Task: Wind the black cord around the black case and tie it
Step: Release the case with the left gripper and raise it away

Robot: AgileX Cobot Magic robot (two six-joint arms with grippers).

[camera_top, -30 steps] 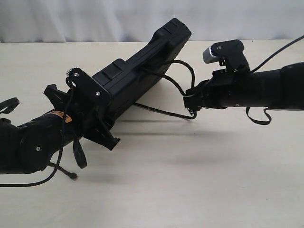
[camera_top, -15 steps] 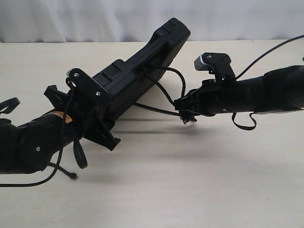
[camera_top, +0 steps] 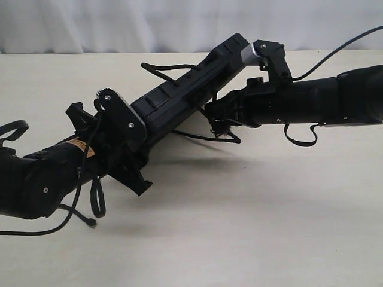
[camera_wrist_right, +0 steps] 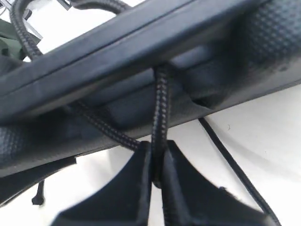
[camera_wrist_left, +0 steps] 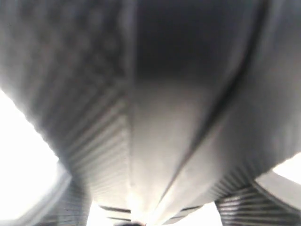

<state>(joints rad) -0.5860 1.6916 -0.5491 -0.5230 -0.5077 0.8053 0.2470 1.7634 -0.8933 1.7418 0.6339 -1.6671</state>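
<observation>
Our left gripper [camera_top: 127, 142] clamps the black case [camera_top: 191, 89]; our right gripper [camera_wrist_right: 157, 162] pinches the black cord [camera_wrist_right: 160, 108]. Pulling hard, we risk twisting the case loose.

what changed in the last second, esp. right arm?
The right gripper, shut on the black cord, moved up toward the black case, from clear of it to just under its raised end; the slack loop shrank. A cord loop now shows above the case's far edge. The left gripper and case shifted slightly right. Unchanged: both grips, case held aslant.
</observation>
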